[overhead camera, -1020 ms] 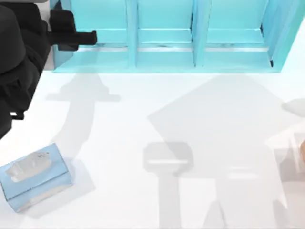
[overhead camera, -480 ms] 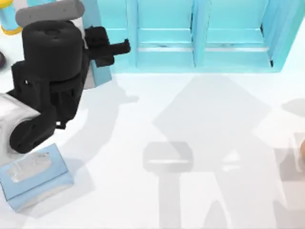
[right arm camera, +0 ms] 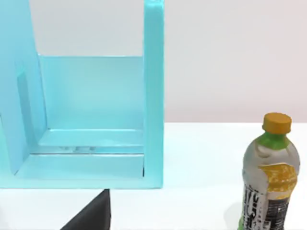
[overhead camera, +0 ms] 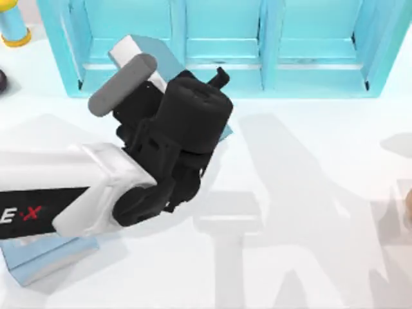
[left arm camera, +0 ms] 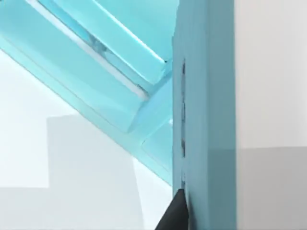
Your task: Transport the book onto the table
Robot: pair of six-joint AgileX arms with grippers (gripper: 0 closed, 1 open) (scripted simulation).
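White table (overhead camera: 309, 257) bearing a teal shelf unit (overhead camera: 270, 71) at its far edge. Left arm (overhead camera: 58, 187), marked with a white "E" and a red "X", extends over the table's left half. Left gripper (overhead camera: 215, 80) clamps the teal book (overhead camera: 164, 58), tilted, just before the shelf's left compartments. Right gripper's finger state cannot be told.

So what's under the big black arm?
The left arm hides most of the book, held above the table before the shelf. It also covers much of the tissue box. The rest underneath is hidden.
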